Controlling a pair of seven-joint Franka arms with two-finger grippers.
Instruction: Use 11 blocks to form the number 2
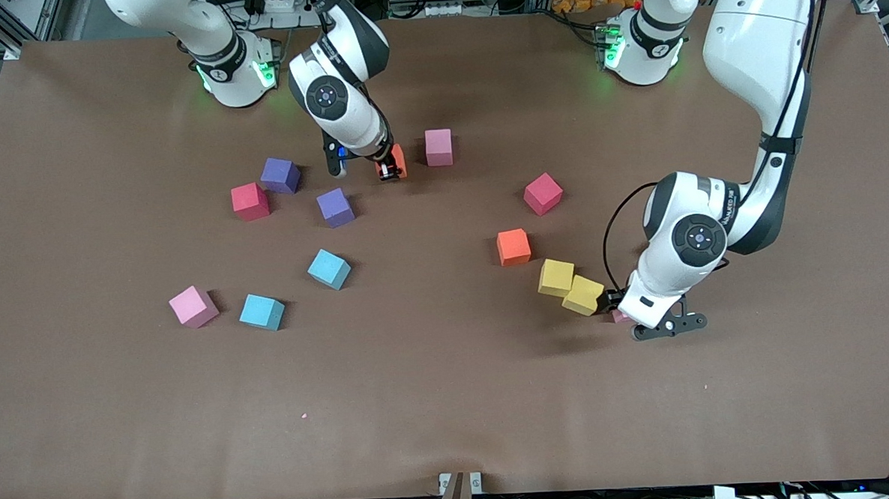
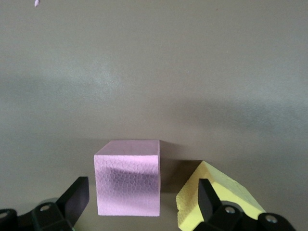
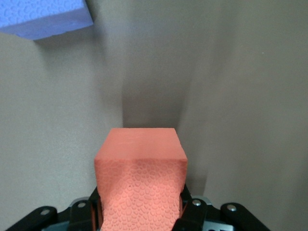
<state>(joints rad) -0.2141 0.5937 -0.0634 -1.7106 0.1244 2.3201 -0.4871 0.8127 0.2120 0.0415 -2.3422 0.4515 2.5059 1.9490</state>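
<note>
My right gripper (image 1: 390, 168) (image 3: 139, 211) is shut on an orange block (image 1: 398, 160) (image 3: 140, 178), low over the table beside a pink block (image 1: 438, 146). My left gripper (image 1: 617, 311) (image 2: 142, 199) is open and straddles another pink block (image 1: 621, 317) (image 2: 127, 183) that rests on the table, with gaps on both sides. One finger (image 2: 207, 197) is close to a tilted yellow block (image 1: 583, 294) (image 2: 216, 202). A second yellow block (image 1: 556, 277) touches it, and another orange block (image 1: 513, 246) lies just past them.
Toward the right arm's end lie two purple blocks (image 1: 281, 175) (image 1: 335, 207), two light blue blocks (image 1: 329, 269) (image 1: 262, 311), a pink block (image 1: 193, 306) and a crimson cube (image 1: 249, 201). A second crimson cube (image 1: 542, 193) sits near the orange block.
</note>
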